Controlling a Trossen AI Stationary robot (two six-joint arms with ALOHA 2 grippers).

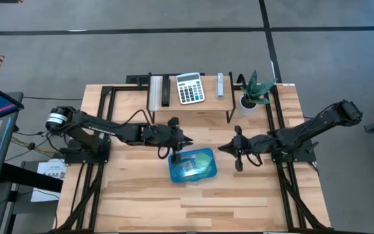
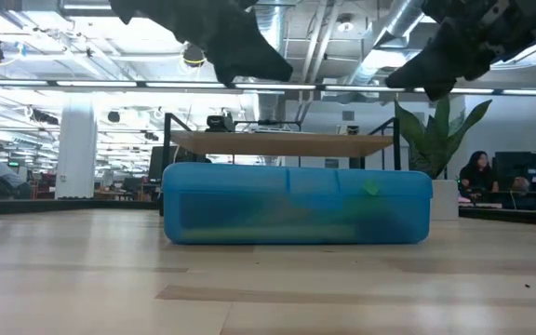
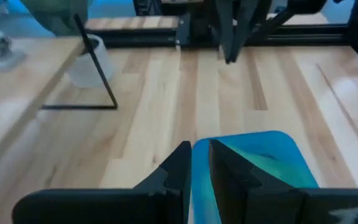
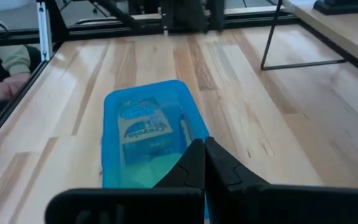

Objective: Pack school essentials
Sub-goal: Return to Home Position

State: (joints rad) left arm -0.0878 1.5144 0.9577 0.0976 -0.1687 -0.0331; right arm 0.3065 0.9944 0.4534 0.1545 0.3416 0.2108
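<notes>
Both tools empty. My left tool hangs over an edge of the blue supply box at mid-bench, narrowed to a slit. My right tool hangs near it, pressed closed. The low view shows the lid down. Only the right wrist view shows the crayon box inside.

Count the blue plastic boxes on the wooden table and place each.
1. The closed, see-through blue plastic box lies near the middle of the light wooden table, in front of the raised wooden shelf. No other shows.
</notes>
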